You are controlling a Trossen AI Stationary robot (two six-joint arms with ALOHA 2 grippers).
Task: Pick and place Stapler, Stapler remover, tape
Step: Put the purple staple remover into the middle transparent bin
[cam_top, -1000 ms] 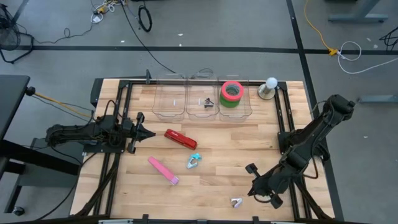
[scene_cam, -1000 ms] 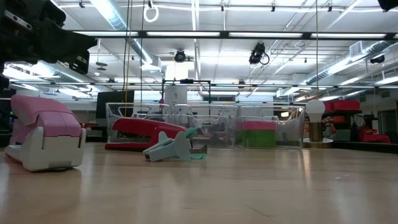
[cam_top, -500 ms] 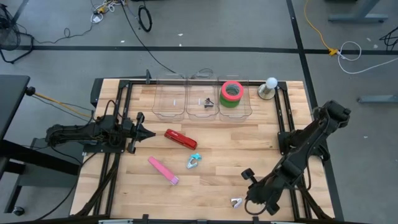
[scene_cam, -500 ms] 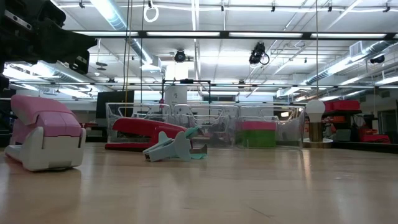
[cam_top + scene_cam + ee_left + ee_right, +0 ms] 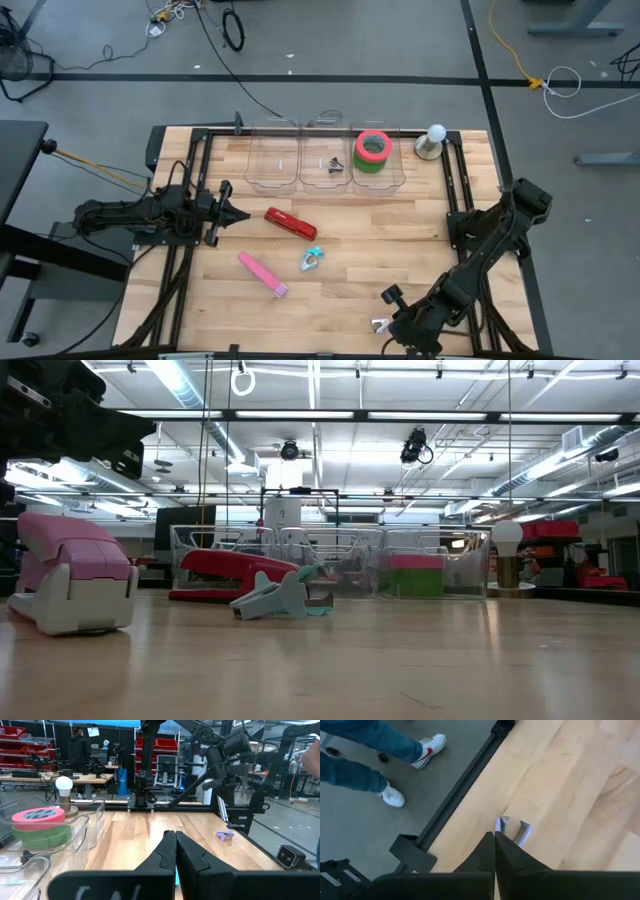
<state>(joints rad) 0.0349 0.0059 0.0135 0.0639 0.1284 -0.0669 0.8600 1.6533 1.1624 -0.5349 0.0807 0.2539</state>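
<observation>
Swinging nearer the table's near edge, the right gripper (image 5: 393, 322) has come down over the lilac stapler remover (image 5: 379, 325), fingers pressed together, probably lining up for a grasp. Resting at the left, the left gripper (image 5: 240, 214) is also pinched shut on nothing. Far bins (image 5: 272, 172) hold the tape (image 5: 372, 150), green under red, already stowed. Mid-table lie the red stapler (image 5: 290, 223), pink stapler (image 5: 263, 274) and teal remover (image 5: 311, 260).
</observation>
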